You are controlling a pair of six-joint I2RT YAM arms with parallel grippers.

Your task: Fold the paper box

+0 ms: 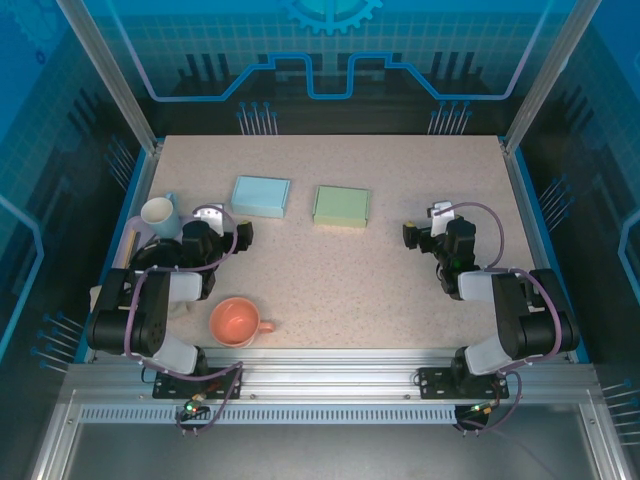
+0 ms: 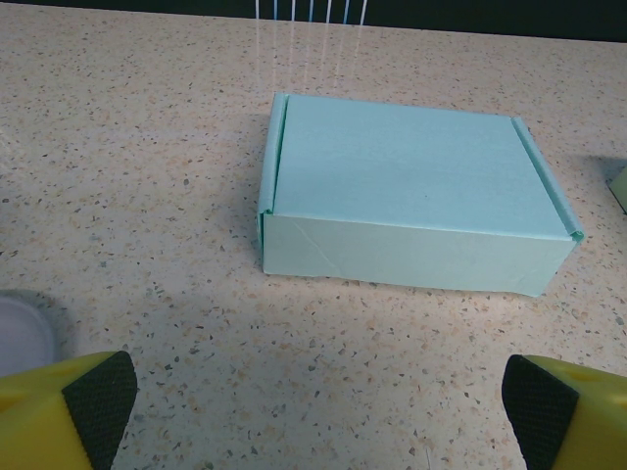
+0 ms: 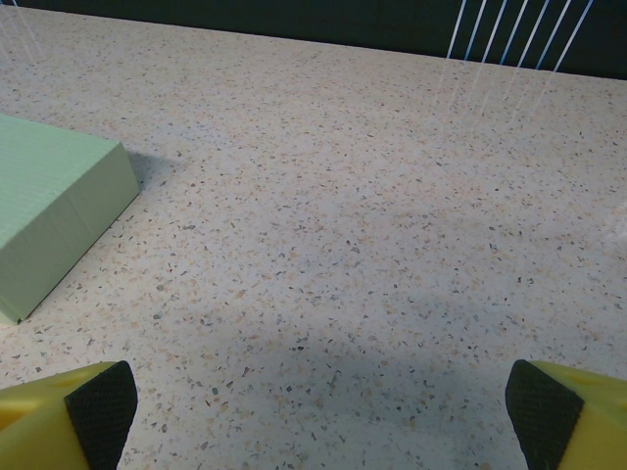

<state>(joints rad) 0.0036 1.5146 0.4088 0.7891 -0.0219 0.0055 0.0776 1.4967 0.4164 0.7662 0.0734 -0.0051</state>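
Padded fingertips (image 2: 98,406) of the left end effector (image 2: 313,416) stand wide apart and grasp nothing, and the right end effector (image 3: 313,416) is equally released above the counter (image 3: 372,245). Just ahead of the left one the blue paper box (image 2: 411,196) sits on the counter, lid down, side flaps tucked. The green box (image 3: 54,211) near it looks closed too. Folding seems finished, with nothing visibly left but perhaps pressing the edges flat

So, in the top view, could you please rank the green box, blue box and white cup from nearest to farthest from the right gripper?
1. Green box, just left of the right gripper.
2. Blue box, further left.
3. White cup, at the far left.
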